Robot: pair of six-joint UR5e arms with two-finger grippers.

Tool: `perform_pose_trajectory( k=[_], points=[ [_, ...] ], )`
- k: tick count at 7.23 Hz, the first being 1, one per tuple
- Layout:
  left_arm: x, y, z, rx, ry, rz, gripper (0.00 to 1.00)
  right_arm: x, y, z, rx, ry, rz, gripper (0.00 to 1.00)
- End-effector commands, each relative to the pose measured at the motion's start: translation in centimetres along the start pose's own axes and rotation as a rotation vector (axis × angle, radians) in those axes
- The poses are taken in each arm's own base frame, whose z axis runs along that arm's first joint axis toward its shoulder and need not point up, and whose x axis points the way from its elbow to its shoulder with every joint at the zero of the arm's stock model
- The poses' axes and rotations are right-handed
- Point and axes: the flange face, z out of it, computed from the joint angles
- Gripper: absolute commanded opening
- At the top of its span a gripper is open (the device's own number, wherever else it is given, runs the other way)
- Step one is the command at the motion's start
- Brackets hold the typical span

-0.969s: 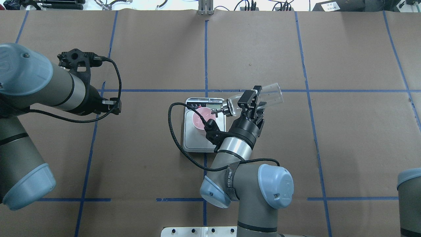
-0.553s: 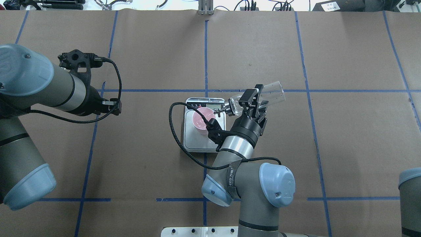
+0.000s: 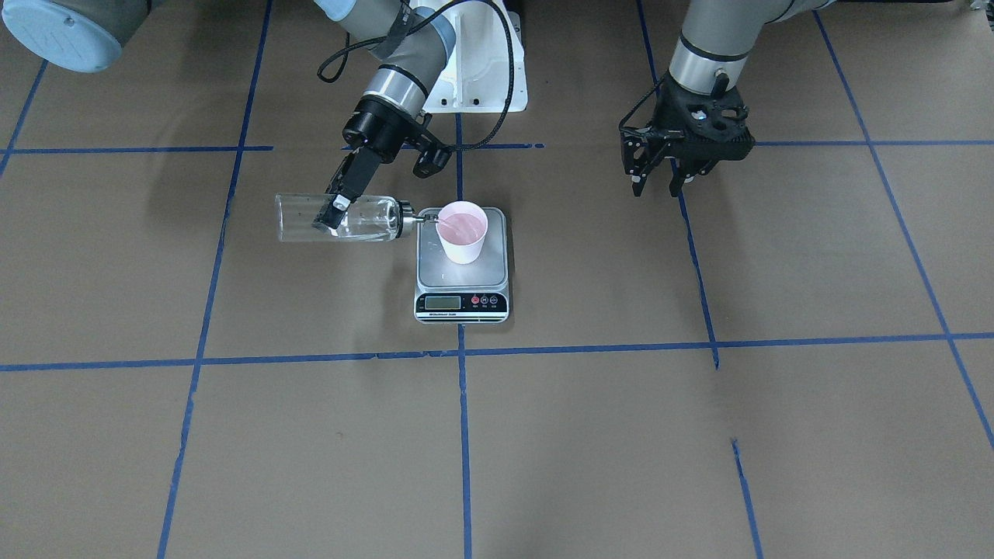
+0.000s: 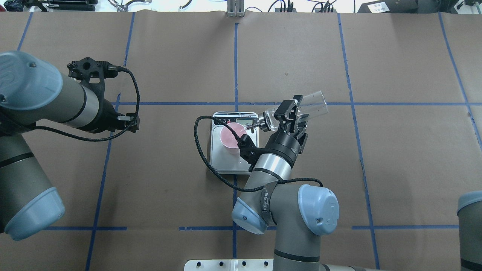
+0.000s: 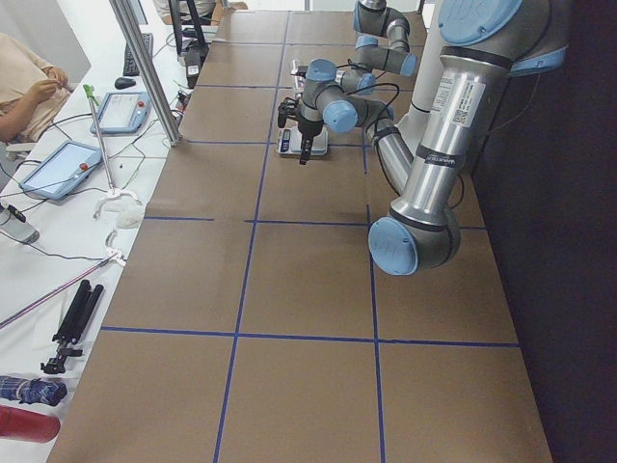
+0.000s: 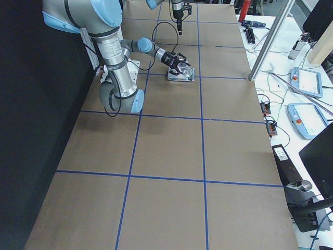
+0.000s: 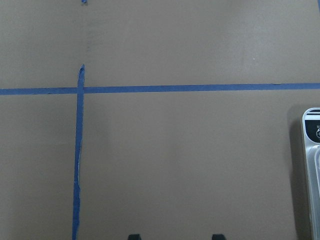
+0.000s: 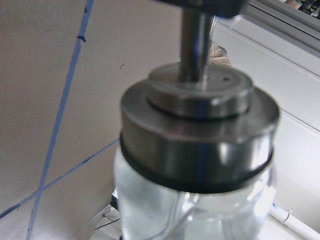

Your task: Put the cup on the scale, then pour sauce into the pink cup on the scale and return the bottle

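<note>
Gripping the clear cylindrical glass bottle with the silver metal cap (image 3: 371, 219) around its middle, my right gripper (image 4: 292, 110) has it almost level. Its long axis runs sideways, and the spout tip is just over the rim of the small pale pink tapered cup (image 3: 462, 231). The cup stands on the small square steel-topped scale (image 3: 432, 268) (I can't make out any stream). Returning the bottle, I judge, means tipping it cap-up and backing away along that axis. My left gripper (image 3: 656, 186) hangs well apart, fingers spread and empty.

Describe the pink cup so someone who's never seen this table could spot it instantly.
On the brown table crossed by blue tape lines, a steel-topped scale sits near the middle. The cup stands upright on its platform: pale pink and tapered, the only pink thing, unlike the clear bottle tipped sideways toward its rim.
</note>
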Motion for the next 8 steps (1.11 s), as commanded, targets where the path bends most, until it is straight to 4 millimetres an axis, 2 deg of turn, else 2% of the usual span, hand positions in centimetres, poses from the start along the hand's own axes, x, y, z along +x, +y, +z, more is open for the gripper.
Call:
perform_pose_trajectory(
  k=[1, 2, 8],
  points=[
    [0.1, 0.0, 0.0, 0.002, 0.001, 0.0, 0.58, 0.8, 0.5, -0.3, 0.009, -0.003, 0.021, 0.0],
    [0.1, 0.0, -0.1, 0.002, 0.002, 0.001, 0.58, 1.3, 1.3, -0.3, 0.016, -0.005, 0.04, 0.0],
    [0.1, 0.0, -0.1, 0.002, 0.001, 0.002, 0.58, 1.0, 1.5, -0.2, 0.015, -0.003, 0.037, 0.0]
  ],
)
